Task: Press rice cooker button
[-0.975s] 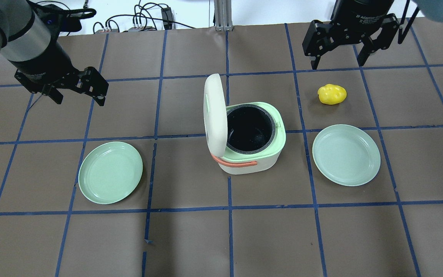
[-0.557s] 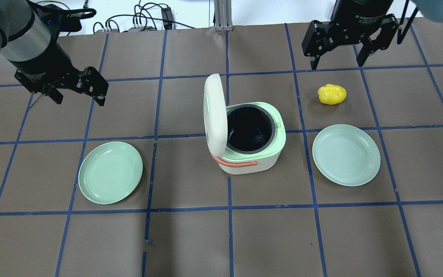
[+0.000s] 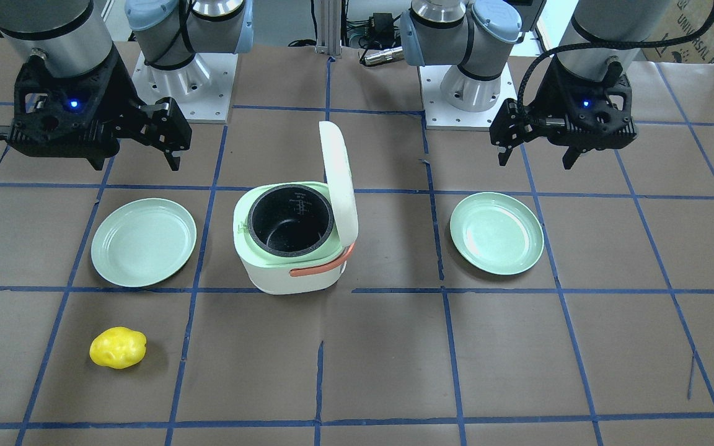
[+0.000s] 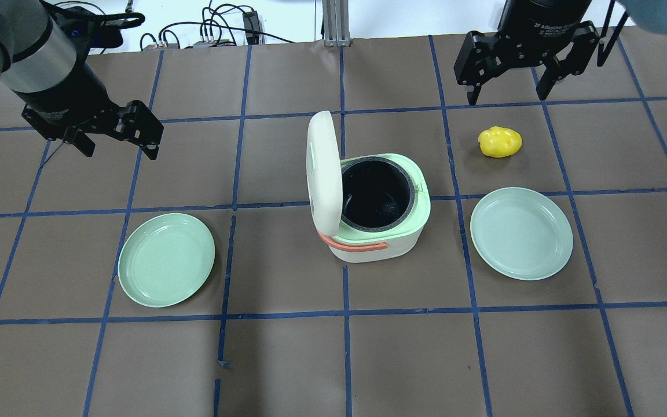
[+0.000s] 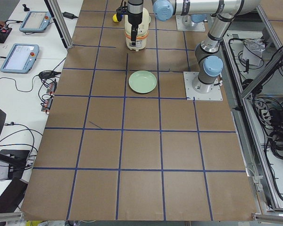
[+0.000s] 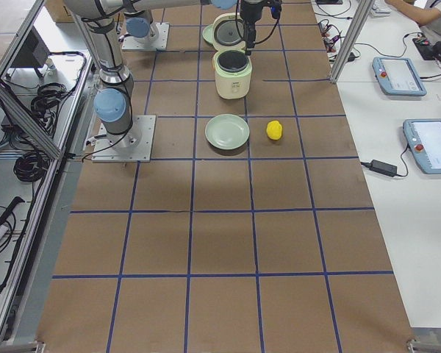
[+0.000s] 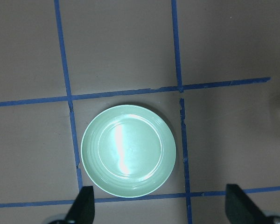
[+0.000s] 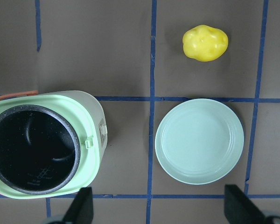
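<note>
The white and pale green rice cooker (image 4: 377,223) stands mid-table with its lid (image 4: 322,171) swung up and the black pot bare. A small latch button (image 8: 102,133) sits on its rim on the side toward the right plate. My left gripper (image 4: 119,149) is open and empty, hovering far left of the cooker, above the left plate (image 7: 128,150). My right gripper (image 4: 507,97) is open and empty on the right, high above the right plate. In the front-facing view the left gripper (image 3: 535,160) is at the right and the right gripper (image 3: 136,164) at the left.
Two pale green plates lie beside the cooker, one on its left (image 4: 166,259) and one on its right (image 4: 521,233). The cooker's orange handle (image 4: 356,246) lies folded along its near side. Cables (image 4: 212,29) run past the table's far edge.
My right gripper has not moved. The left arm, cooker, plates and potato have not moved.
</note>
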`<state>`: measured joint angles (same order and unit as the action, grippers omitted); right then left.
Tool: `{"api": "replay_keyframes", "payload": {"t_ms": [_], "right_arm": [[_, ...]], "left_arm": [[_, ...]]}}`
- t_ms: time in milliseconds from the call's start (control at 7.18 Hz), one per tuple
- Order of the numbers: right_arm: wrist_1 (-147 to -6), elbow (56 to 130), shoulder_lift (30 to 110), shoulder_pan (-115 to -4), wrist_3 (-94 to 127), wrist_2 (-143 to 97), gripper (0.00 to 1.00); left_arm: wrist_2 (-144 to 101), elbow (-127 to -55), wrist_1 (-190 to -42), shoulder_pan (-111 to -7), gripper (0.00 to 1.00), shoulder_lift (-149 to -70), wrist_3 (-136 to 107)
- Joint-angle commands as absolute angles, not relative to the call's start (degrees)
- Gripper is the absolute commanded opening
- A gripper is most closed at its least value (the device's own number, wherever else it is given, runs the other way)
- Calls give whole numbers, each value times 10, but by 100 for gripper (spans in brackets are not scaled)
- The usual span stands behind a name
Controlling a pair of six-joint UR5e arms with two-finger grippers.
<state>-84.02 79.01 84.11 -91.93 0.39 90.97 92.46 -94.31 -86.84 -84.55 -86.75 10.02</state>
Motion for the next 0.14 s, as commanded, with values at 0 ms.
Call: {"api": "replay_keyframes", "payload": {"t_ms": [0], "right_arm": [[-840, 790, 841, -919, 4, 909, 100]], "left_arm": [[925, -943, -868, -846, 100, -867, 100]]}}
